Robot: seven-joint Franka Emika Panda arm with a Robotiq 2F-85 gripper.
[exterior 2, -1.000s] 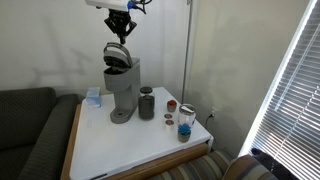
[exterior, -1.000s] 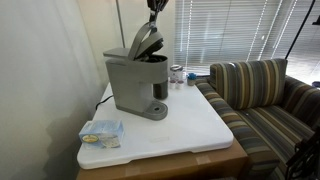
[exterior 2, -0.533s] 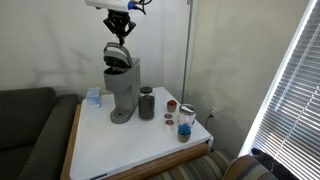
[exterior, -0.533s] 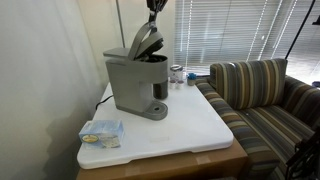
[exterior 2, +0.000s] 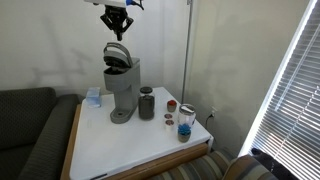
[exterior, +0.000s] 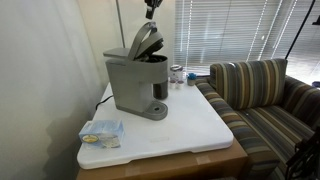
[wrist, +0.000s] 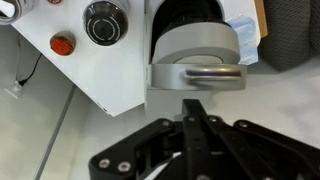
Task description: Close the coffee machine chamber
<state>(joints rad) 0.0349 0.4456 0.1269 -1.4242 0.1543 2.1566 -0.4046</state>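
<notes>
The grey coffee machine [exterior: 130, 85] [exterior 2: 123, 90] stands on the white table, toward its back corner. Its chamber [exterior: 146, 42] [exterior 2: 117, 56] is tilted up and open, with the dark pod holder showing under the rounded lid. My gripper [exterior: 152, 8] [exterior 2: 117, 22] hangs above the raised lid, apart from it, shut with nothing between its fingers. In the wrist view the shut gripper [wrist: 193, 105] points down at the chamber lid [wrist: 200, 55] and its metal handle bar [wrist: 212, 72].
A dark jar [exterior 2: 147, 103] stands next to the machine, with a red-lidded item [exterior 2: 170, 106] and jars [exterior 2: 186, 120] beyond. A blue-white packet [exterior: 101, 132] lies near the table's corner. A striped sofa [exterior: 260, 90] borders the table [exterior: 190, 130].
My gripper has risen a little, away from the raised lid. The lid stays tilted up and the jaws stay shut.
</notes>
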